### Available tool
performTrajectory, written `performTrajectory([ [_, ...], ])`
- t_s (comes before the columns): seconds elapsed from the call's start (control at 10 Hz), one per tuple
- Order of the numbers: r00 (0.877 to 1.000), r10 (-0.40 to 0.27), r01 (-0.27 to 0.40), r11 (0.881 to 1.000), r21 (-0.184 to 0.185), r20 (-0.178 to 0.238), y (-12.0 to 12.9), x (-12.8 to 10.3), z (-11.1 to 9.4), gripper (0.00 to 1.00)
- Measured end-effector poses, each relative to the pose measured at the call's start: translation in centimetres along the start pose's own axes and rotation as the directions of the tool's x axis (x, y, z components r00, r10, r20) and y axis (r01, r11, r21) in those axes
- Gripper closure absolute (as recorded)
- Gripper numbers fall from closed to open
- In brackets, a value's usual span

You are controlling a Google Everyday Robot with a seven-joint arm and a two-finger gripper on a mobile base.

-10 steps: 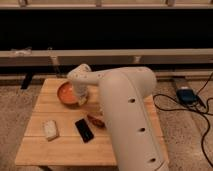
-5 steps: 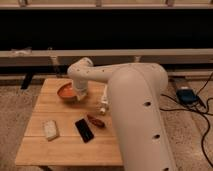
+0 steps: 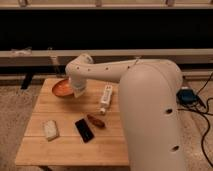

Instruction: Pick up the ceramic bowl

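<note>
Orange-red ceramic bowl now sits tilted, its near-right rim raised, vs lying flat on the bench a sec ago. Claw is at that right rim, arm reaching over from the right. Whether the claw is spread or pinching the rim: pinching.

Bowl still at the far-left corner of the bench, but it has been lifted and shifted a little left, not only tipped. The arm's shoulder has swung right since a sec ago, and that uncovered more of the bench mid.

Rel. to the bowl:
- white remote-like stick just to its right, near the claw, apart from the bowl.
- small dark-red oblong thing toward the front-right, well apart.
- black flat device beside that, further front.
- pale sponge-like block straight to the front, well apart.

Judgement: the tilt suggests the lift has begun w/ a rim hold, so the task is prob. in its grasp-to-raise step, not done; the bowl's left edge looks raised off the bench too. Risk: a glazed rim held on one side may slip or swing as it rises, so a slow straight-up move seems wise.
</note>
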Motion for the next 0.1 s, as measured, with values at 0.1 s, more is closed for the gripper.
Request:
performTrajectory([
  [0.1,1.000,-0.002,0.002,1.000,-0.001,-0.002,0.04,0.02,0.09,1.00],
])
